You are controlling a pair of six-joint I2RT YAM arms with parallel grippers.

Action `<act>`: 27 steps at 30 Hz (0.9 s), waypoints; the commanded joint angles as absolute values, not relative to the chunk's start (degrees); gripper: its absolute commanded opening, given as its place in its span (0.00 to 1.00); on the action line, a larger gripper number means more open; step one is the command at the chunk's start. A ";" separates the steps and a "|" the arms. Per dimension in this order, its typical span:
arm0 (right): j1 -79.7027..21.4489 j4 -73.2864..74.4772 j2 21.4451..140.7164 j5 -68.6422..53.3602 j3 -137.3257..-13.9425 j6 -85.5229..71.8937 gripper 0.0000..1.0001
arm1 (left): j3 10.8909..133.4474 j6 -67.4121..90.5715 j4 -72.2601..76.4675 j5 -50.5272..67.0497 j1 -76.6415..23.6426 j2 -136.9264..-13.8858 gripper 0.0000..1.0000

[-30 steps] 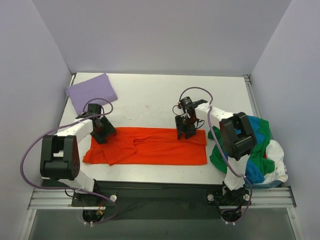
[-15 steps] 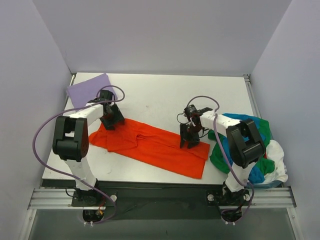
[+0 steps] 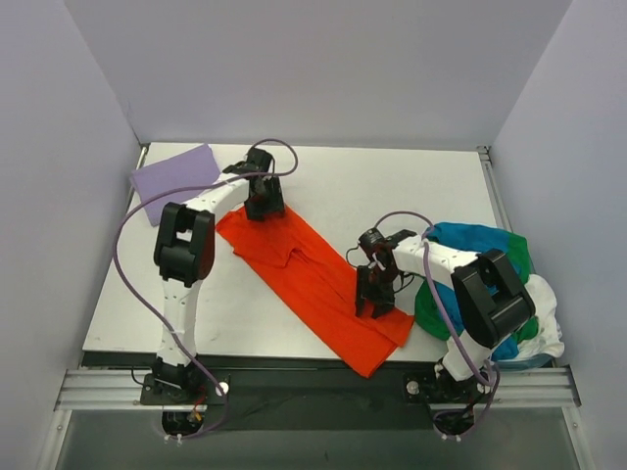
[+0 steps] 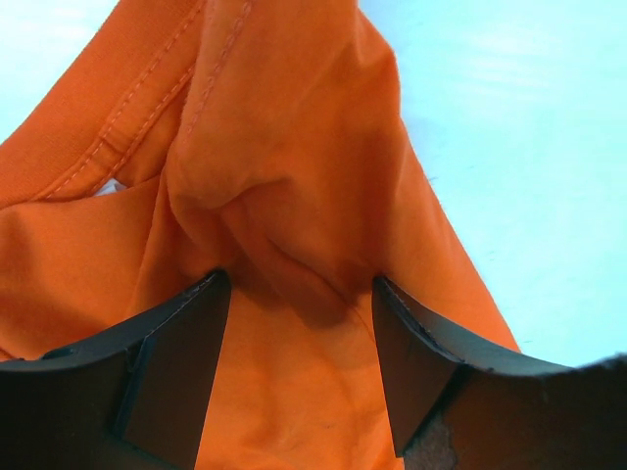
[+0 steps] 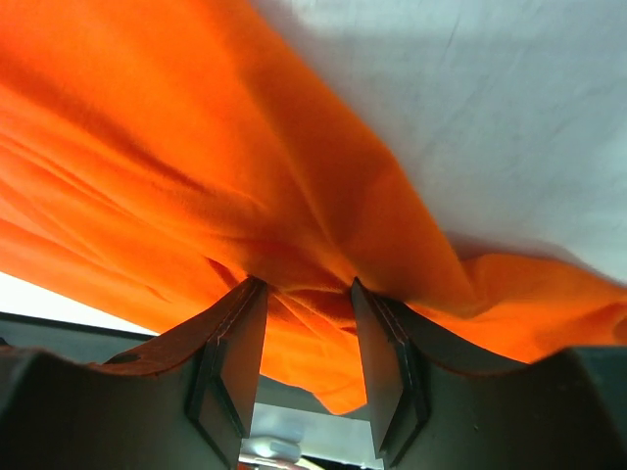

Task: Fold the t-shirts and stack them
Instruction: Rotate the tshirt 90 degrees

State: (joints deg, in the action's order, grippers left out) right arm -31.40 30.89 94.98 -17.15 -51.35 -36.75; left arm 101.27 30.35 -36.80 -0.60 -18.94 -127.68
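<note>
Two robot arms press one orange-red shirt [image 3: 313, 279] down on a white table [image 3: 323, 176], seen from above. The shirt lies as a long narrow strip, running diagonally from the far left toward the near right, with its near corner reaching the table's near edge.

The left gripper [image 3: 265, 204] is at the strip's far end. Its wrist camera shows both fingers parted over a bunched ridge of orange cloth beside a stitched hem. The right gripper [image 3: 373, 299] is near the strip's other end. Its wrist camera also shows cloth under parted fingers, so each arm is pressing on the shirt.

A lavender shirt [image 3: 176, 176] lies folded flat in the far left corner, apart from the orange one. At the right edge of the table is a loose heap: a green shirt [image 3: 424, 308], a blue shirt [image 3: 470, 235] and a white shirt [image 3: 545, 313], tangled together and not folded.

The step in hand appears to be positioning the orange-red shirt, already narrowed lengthwise, for its next fold. One shirt seems finished and three are untouched, so the task is at an early stage.

The next move probably calls for keeping the strip taut and flat, then bringing one end over the other with the edges matched. The cloth is soft and could slacken, wrinkle or slip off the near edge if tension is lost.
</note>
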 commanded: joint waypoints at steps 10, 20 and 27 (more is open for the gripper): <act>-33.75 40.68 89.22 -12.83 -57.29 -37.01 0.42 | 122.77 26.80 -43.59 3.25 -21.00 -138.78 0.70; -33.84 42.63 86.75 -13.80 -60.04 -28.75 0.36 | 122.89 28.91 -47.73 3.87 -22.24 -128.69 0.71; -33.84 39.03 85.08 -15.29 -52.57 -26.55 0.35 | 102.94 32.34 -43.52 2.11 -22.41 -117.61 0.71</act>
State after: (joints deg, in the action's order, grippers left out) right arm -33.47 37.89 87.42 -14.41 -54.28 -28.71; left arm 108.57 30.24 -45.01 3.29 -22.37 -122.34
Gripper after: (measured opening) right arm 0.355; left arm 0.709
